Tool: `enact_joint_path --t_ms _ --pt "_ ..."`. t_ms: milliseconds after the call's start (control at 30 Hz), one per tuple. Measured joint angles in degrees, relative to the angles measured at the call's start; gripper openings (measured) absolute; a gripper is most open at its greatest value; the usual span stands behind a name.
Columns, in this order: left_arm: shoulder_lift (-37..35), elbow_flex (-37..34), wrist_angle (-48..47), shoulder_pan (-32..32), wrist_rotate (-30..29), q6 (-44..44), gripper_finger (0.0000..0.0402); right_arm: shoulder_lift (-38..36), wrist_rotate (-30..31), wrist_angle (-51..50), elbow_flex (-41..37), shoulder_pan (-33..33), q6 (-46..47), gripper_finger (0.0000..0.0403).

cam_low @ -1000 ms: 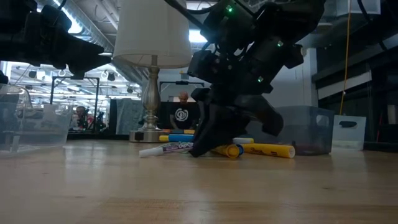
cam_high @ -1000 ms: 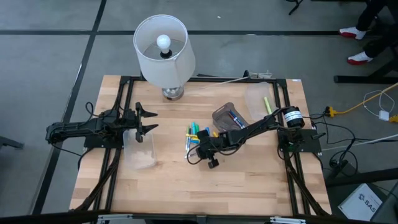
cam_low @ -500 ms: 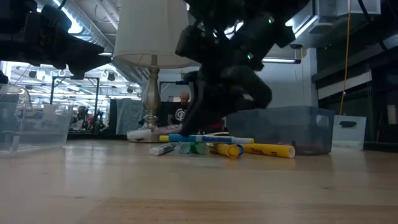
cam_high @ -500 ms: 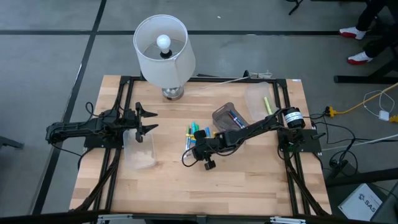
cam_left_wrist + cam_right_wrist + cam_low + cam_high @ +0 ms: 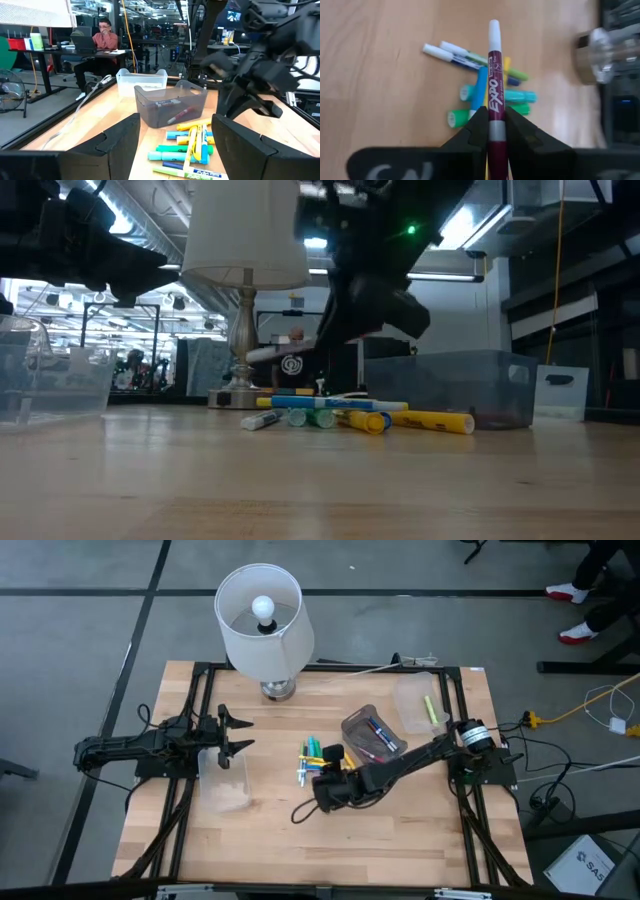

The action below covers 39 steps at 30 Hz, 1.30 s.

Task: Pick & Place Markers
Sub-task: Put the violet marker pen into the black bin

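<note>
A loose pile of markers (image 5: 315, 755) in green, blue and yellow lies on the wooden table, seen also in the low view (image 5: 340, 418). My right gripper (image 5: 312, 802) hangs over the table just on the near side of the pile, shut on a magenta marker with a white cap (image 5: 494, 95). In the low view that marker (image 5: 285, 350) is in the air, almost level. My left gripper (image 5: 235, 735) waits open at the table's left, above a clear bin (image 5: 225, 782). My right gripper pinches the magenta marker's barrel (image 5: 496, 131) between its two fingers (image 5: 479, 131). The marker lies along the fingers and sticks out ahead of them, white cap end (image 5: 493, 32) foremost. The fingers slant down from the table's right. The marker is clear of the table and the pile.
A smoky bin (image 5: 368, 735) holding a few markers stands right of the pile. A clear bin (image 5: 418, 705) with a yellow-green marker sits at the far right. A lamp (image 5: 262, 620) stands at the far edge. Bare wood lies along the near edge.
My right gripper has risen from the pile and tipped toward level. It carries the magenta marker, which lay on the table beside the pile and now hangs clear of it.
</note>
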Motion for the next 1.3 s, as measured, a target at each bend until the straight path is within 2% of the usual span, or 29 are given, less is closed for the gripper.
enact_joint_path --t_ms 367,500,733,967,1300 --pt "0.0 0.0 0.0 0.0 0.0 0.0 0.0242 0.0 14.7 -0.6 2.3 4.3 -0.2 0.0045" --pt "0.0 0.0 0.0 0.0 0.0 0.0 0.0242 -0.1 18.3 -0.3 2.3 4.9 0.5 0.0046" --pt "0.0 0.0 0.0 0.0 0.0 0.0 0.0242 -0.1 20.1 -3.5 2.3 4.9 5.7 0.0046" --pt "0.0 0.0 0.0 0.0 0.0 0.0 0.0242 -0.1 23.1 -9.5 2.3 4.9 14.8 0.0046" --pt "0.0 0.0 0.0 0.0 0.0 0.0 0.0242 -0.1 24.0 -20.2 2.3 4.9 27.5 0.0046"
